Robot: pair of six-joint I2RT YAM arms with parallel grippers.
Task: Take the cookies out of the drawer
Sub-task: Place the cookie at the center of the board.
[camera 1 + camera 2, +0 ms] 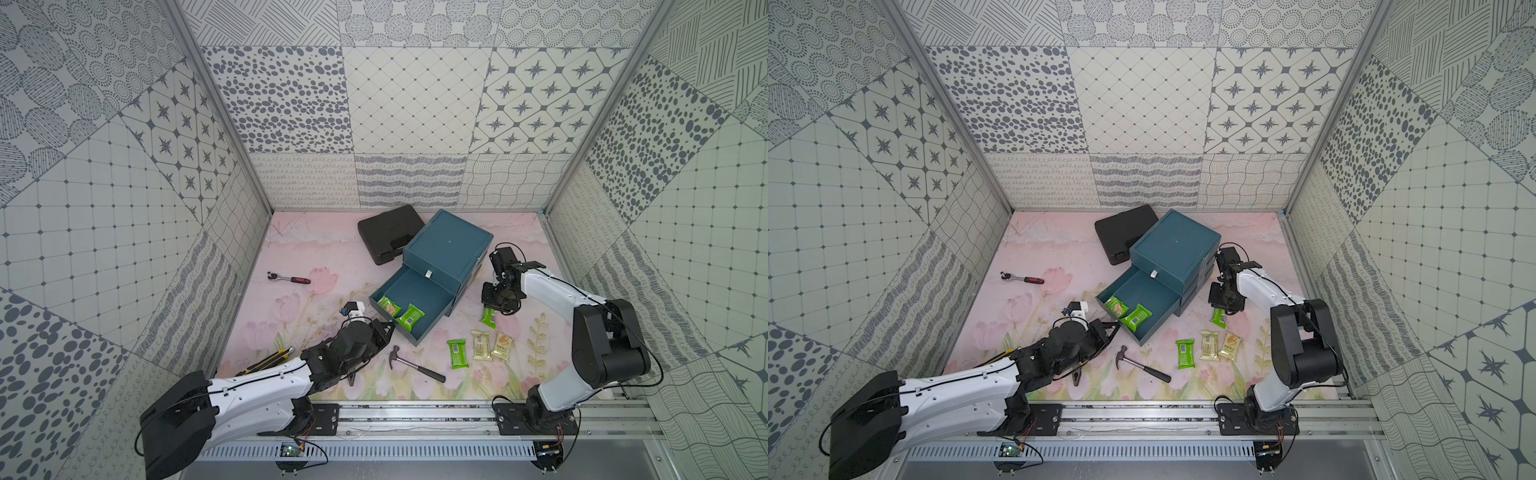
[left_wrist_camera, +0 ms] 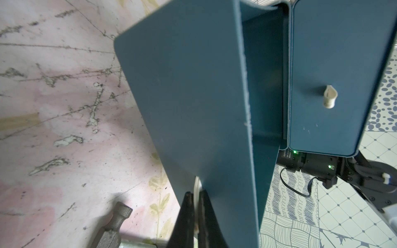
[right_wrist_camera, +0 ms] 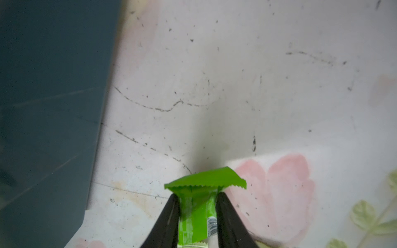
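The teal drawer [image 1: 419, 291] [image 1: 1144, 289] stands pulled out of its cabinet [image 1: 449, 245]. Two green cookies [image 1: 389, 306] [image 1: 410, 318] lie at its front end, seen in both top views. My left gripper [image 1: 390, 328] [image 2: 194, 195] is shut on the drawer's white handle [image 2: 196, 184]. My right gripper [image 1: 492, 309] [image 3: 196, 196] is shut on another green cookie packet [image 1: 488, 318] [image 3: 197, 206], just above the mat to the right of the drawer. A green [image 1: 457, 353], a beige [image 1: 481, 345] and a tan packet [image 1: 502, 346] lie on the mat in front.
A hammer [image 1: 415, 365] lies just in front of the drawer. A ratchet wrench [image 1: 289, 279] is at the left. A black case [image 1: 388, 232] sits to the left of the cabinet. A yellow utility knife [image 1: 270, 359] lies by my left arm.
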